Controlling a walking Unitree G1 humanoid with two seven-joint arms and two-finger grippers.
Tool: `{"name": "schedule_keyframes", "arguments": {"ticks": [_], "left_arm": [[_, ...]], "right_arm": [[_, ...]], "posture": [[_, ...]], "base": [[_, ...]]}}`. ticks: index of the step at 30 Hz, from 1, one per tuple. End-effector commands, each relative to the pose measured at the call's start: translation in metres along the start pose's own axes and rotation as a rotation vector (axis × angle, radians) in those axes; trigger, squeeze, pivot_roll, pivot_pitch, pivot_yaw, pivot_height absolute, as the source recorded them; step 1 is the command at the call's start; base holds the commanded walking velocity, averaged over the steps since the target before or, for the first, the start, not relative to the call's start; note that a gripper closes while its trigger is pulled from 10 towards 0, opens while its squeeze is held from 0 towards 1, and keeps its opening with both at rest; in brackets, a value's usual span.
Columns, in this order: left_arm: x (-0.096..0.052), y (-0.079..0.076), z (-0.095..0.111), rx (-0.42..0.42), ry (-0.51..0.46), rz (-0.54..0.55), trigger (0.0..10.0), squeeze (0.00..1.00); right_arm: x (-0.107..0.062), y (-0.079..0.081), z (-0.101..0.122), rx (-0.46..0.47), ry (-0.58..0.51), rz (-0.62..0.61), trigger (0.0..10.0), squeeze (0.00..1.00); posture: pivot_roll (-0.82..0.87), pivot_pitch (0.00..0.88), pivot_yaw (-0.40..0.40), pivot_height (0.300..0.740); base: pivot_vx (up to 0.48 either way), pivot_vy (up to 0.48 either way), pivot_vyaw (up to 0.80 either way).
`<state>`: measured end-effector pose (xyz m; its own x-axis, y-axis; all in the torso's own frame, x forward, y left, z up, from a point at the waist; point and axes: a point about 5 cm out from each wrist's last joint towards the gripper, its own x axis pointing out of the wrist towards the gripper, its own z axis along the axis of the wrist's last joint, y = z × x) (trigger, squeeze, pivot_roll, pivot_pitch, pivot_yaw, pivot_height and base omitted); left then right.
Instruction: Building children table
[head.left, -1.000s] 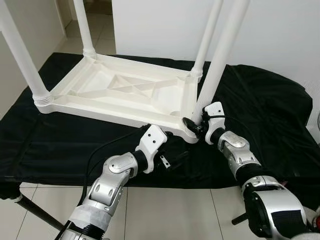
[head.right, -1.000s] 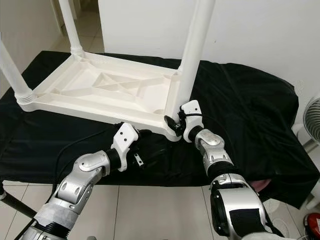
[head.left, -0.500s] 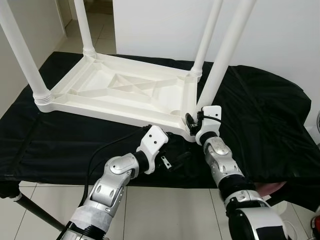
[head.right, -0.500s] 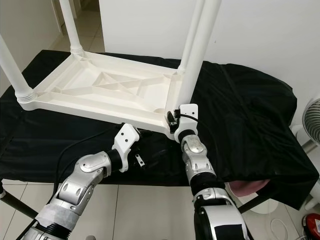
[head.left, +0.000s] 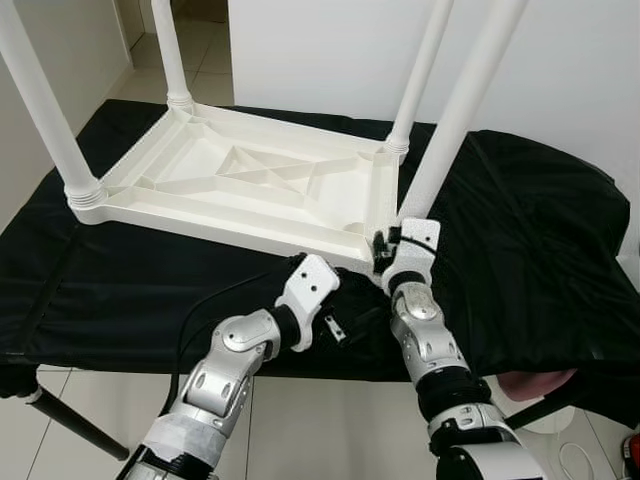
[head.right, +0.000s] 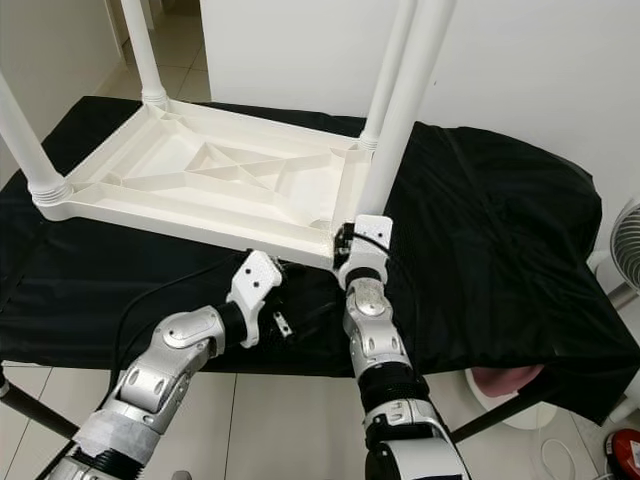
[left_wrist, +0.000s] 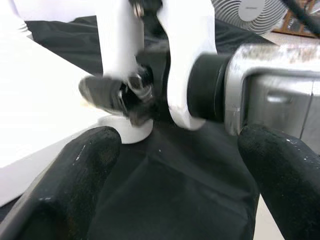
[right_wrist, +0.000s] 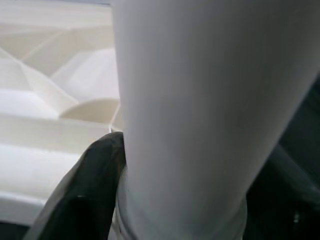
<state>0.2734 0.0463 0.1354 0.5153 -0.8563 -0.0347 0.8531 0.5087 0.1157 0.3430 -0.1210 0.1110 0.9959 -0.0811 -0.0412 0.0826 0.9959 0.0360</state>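
**Fourth leg going into the near corner socket**

While your left gripper (head.left: 340, 322) waits low at the near edge of the black cloth (head.left: 520, 230), its two fingers (left_wrist: 75, 175) stand spread apart with nothing between them; it hovers just beside the near right corner of the table top (head.left: 250, 185), where it could steady that corner if the top shifts; from its wrist view you look straight across at the other wrist working on the leg.

Just beyond it, your right gripper (head.left: 385, 250) is clamped on the base of the near right leg (head.left: 455, 120), one finger (right_wrist: 95, 175) pressed against the white tube right above the socket; gripping so low probably gives you the best control for seating or turning the leg; the leg leans to the right, so it does not look fully home yet.

Farther back, the table top lies upside down on the cloth, ribs facing up, so the sockets are open to you; the near left leg (head.left: 45, 110), far left leg (head.left: 170, 55) and far right leg (head.left: 420, 70) already stand in their corners.
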Motion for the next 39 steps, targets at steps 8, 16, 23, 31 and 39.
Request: {"name": "schedule_keyframes", "arguments": {"ticks": [8, 16, 23, 31, 39], "left_arm": [[0.0, 0.0, 0.0, 0.009, 0.0, 0.052, 10.0, 0.0], [-0.001, 0.002, 0.001, 0.009, -0.001, 0.06, 10.0, 0.0], [0.0, 0.004, 0.003, 0.012, -0.004, 0.064, 10.0, 0.0], [-0.001, 0.009, 0.004, 0.02, -0.004, 0.079, 10.0, 0.0], [0.0, 0.011, 0.006, 0.025, -0.007, 0.084, 10.0, 0.0]], "right_arm": [[-0.003, -0.01, -0.007, -0.005, 0.003, 0.192, 10.0, 0.36], [0.004, -0.03, 0.002, -0.171, -0.036, 0.439, 10.0, 0.0], [0.014, -0.036, 0.012, -0.256, -0.036, 0.551, 10.0, 0.0], [0.02, -0.031, 0.01, -0.324, 0.036, 0.679, 10.0, 0.0], [0.022, -0.023, 0.002, -0.342, 0.083, 0.735, 0.0, 0.0]], "posture": [[0.0, 0.0, -0.085, 0.74], [0.0, 0.0, -0.079, 0.74], [-0.01, 0.0, -0.069, 0.74], [0.01, 0.0, -0.066, 0.74], [0.01, 0.0, -0.061, 0.74]], "base": [[0.0, 0.0, 0.0], [0.0, 0.0, 0.0], [0.0, 0.0, 0.0], [0.0, 0.0, 0.0], [0.0, 0.0, 0.0]]}}
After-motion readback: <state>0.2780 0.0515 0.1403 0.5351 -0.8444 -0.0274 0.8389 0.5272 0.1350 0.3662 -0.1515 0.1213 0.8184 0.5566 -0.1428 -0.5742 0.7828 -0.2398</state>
